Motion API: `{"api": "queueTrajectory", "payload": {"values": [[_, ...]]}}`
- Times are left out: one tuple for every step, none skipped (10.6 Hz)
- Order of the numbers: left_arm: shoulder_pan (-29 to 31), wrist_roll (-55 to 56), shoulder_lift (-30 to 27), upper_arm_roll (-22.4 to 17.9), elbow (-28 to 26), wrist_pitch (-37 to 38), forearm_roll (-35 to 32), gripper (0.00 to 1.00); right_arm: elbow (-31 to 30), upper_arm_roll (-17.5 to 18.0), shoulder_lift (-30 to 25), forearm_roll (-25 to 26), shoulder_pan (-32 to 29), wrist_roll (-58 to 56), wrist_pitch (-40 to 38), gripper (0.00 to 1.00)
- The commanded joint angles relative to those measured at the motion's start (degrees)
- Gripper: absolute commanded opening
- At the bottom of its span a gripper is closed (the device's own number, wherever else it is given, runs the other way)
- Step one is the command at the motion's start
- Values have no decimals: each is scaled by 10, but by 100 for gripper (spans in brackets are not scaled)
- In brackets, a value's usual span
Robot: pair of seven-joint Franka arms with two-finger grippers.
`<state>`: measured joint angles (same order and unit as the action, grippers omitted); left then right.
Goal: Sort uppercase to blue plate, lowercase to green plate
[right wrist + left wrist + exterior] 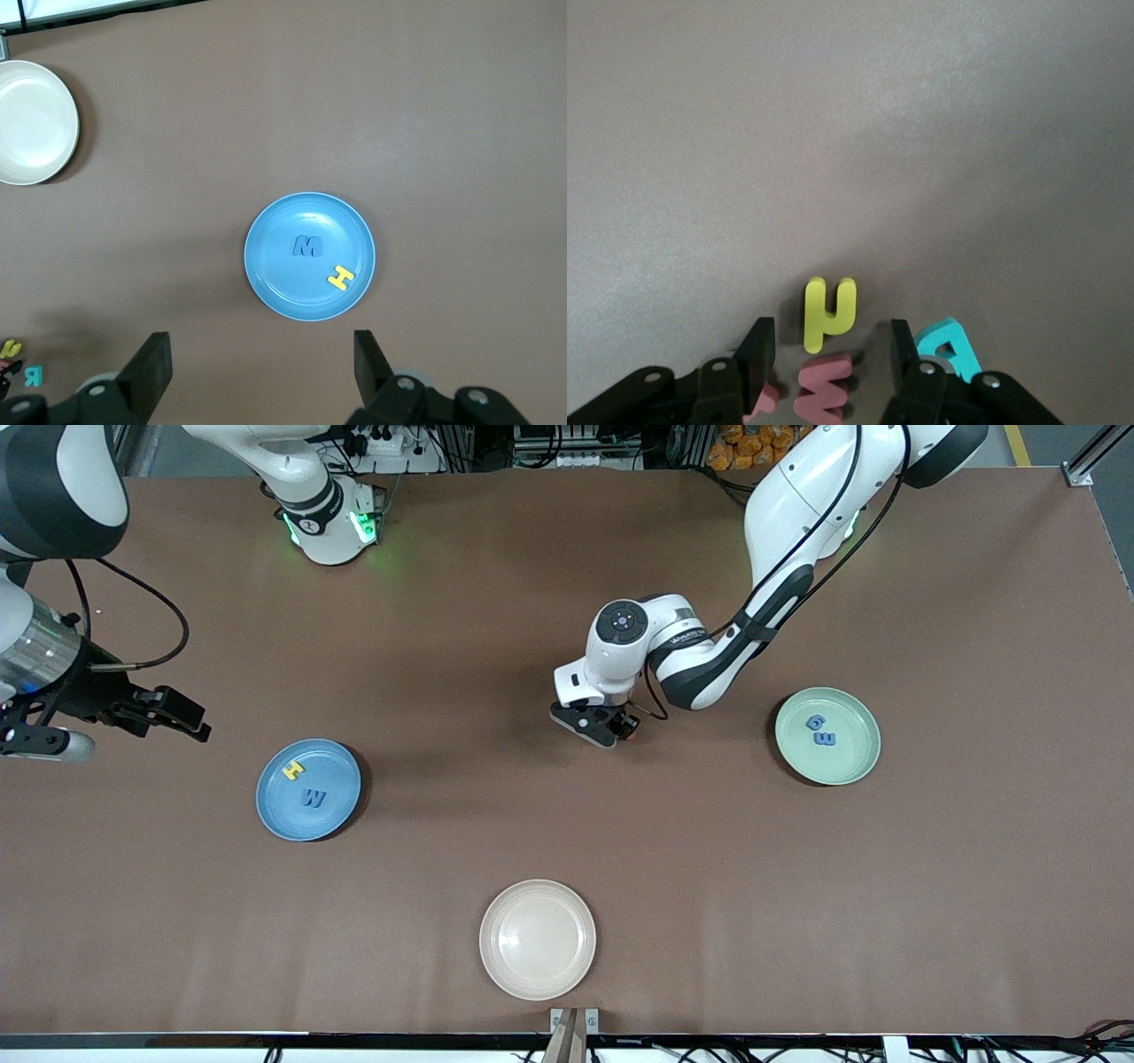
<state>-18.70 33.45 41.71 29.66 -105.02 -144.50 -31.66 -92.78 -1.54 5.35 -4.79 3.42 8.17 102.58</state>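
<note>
The left hand (828,372) sits low on the brown counter (567,850) near its middle, its black fingers (757,359) partly drawn in around the red foam lowercase m (824,390), with gaps on both sides, so nothing is gripped yet. The yellow foam lowercase h (829,312) lies just past the fingertips, and the teal foam capital R (950,350) just beside one finger, close enough to be nudged.

The round blue plate (266,802), toward the right arm's end, already carries the yellow foam capital H (292,770) and the blue foam capital M (313,798). The round pale green plate (846,766), toward the left arm's end, holds the blue foam lowercase g (813,724) and the blue foam lowercase m (825,738).

The right hand (261,363) waits above the blue plate, fingers spread wide and empty, likely staying out of the way.
</note>
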Motion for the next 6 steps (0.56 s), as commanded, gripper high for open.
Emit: {"api": "queueTrajectory", "payload": {"values": [[-5,-4,12,-1,17,-6,-17,52,21,6,-1,-16,-10,-10,-22,91],[-6,-4,16,-2,22,-5,-17,53,25,6,-1,-25,-10,-10,-25,91],[-6,-4,20,-2,24,-6,-17,53,28,6,-1,-29,-10,-9,-31,91],[-7,-4,21,-2,25,-6,-17,53,29,7,-2,-29,-10,-9,-31,91],[-6,-4,21,-2,26,-5,-17,53,30,7,-3,-30,-10,-9,-31,91],[-7,-4,21,-2,25,-5,-18,52,35,7,-3,-30,-10,-9,-33,92]]}}
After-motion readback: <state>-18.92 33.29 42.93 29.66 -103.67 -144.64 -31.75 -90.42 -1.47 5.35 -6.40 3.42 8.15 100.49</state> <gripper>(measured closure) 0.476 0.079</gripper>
